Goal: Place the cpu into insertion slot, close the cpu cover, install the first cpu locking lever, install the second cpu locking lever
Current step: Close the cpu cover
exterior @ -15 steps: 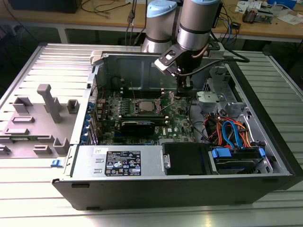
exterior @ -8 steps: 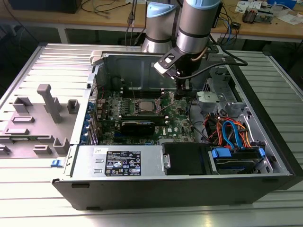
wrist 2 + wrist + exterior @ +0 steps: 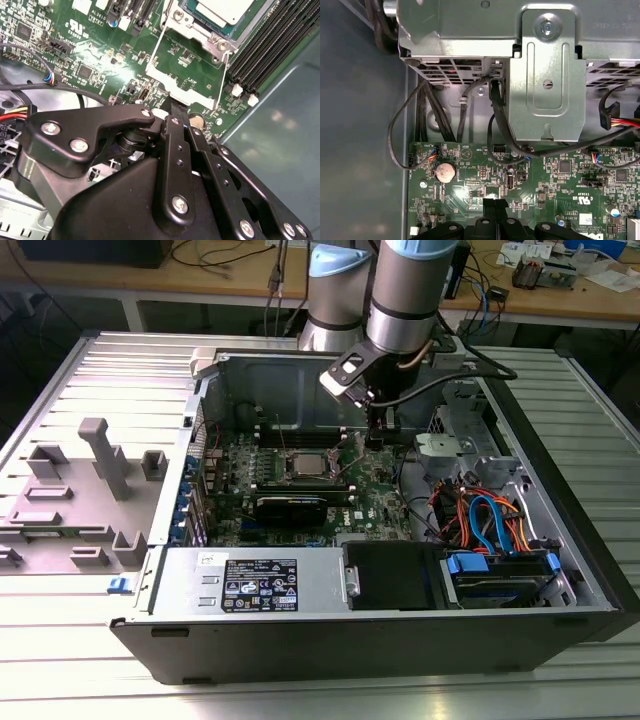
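Dull silver-grey square cpu [image 3: 220, 9] lying flat in silvery-rimmed insertion slot [image 3: 176, 18] on green motherboard [image 3: 100, 55]. Gripper [image 3: 495, 204] low over board, near slot on exterior view's right, jaws together, nothing visible between. Cover position unclear.

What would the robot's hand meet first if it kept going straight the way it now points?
Most likely the green circuit board, just beside the silvery-rimmed square insertion slot. The black hand aims at the board's surface, though depth is unclear.
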`<action>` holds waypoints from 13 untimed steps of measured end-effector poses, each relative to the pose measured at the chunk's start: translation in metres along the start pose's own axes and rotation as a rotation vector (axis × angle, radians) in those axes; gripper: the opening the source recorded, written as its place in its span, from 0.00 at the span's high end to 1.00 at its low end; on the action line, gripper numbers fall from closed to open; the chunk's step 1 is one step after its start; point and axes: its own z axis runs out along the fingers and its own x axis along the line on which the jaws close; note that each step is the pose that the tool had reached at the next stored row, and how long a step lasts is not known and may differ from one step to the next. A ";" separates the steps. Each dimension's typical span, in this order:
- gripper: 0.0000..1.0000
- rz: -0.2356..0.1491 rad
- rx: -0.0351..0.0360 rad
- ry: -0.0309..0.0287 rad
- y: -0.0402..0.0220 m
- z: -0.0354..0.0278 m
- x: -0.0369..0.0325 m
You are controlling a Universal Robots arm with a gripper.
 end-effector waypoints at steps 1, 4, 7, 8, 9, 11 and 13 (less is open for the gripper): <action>0.89 0.000 0.0000 0.0000 -0.0008 -0.0008 0.0000; 0.89 0.000 0.0000 0.0002 -0.0068 -0.0068 0.0002; 0.89 0.000 -0.0001 0.0002 -0.0124 -0.0069 0.0003; 0.89 0.000 0.0000 0.0003 -0.0147 -0.0069 0.0003; 0.89 0.000 -0.0001 0.0007 -0.0162 -0.0069 0.0004; 0.89 0.000 0.0000 0.0007 -0.0179 -0.0069 0.0005; 0.89 0.000 0.0000 0.0007 -0.0179 -0.0069 0.0005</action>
